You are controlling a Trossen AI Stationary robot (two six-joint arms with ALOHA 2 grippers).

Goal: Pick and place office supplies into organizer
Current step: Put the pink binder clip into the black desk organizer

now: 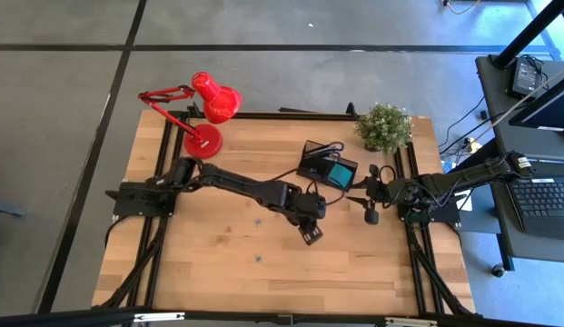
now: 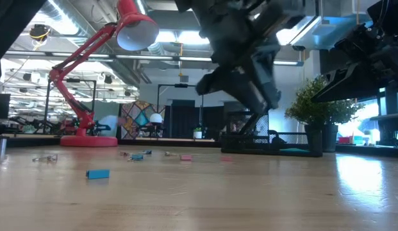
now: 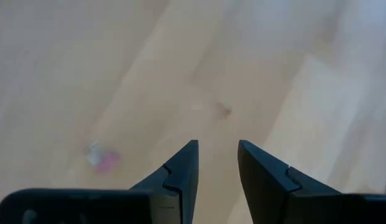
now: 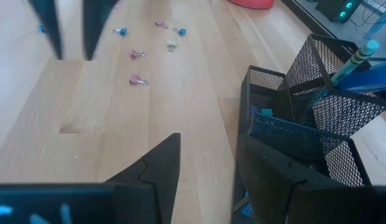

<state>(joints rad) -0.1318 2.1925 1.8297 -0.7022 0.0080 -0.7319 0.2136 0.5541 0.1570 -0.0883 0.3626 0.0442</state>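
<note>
The black mesh organizer [image 1: 325, 166] stands at the far middle of the table, with a teal pad [image 1: 340, 173] and a pencil [image 4: 360, 55] in it. Tiny clips [image 4: 138, 79] and a small blue piece [image 2: 97, 173] lie scattered on the wood. My left gripper [image 3: 217, 146] hangs open above the bare table near its middle [image 1: 311, 236], pointing steeply down, with a pink clip [image 3: 103, 159] off to one side of it. My right gripper [image 4: 208, 138] waits open at the right [image 1: 371, 216], just beside the organizer [image 4: 304, 106]. Neither holds anything.
A red desk lamp [image 1: 204, 113] stands at the far left and a potted plant [image 1: 384, 127] at the far right. Bare wood stretches across the near half of the table [image 1: 263, 282]. A desk with a laptop [image 1: 540, 195] stands beyond the right edge.
</note>
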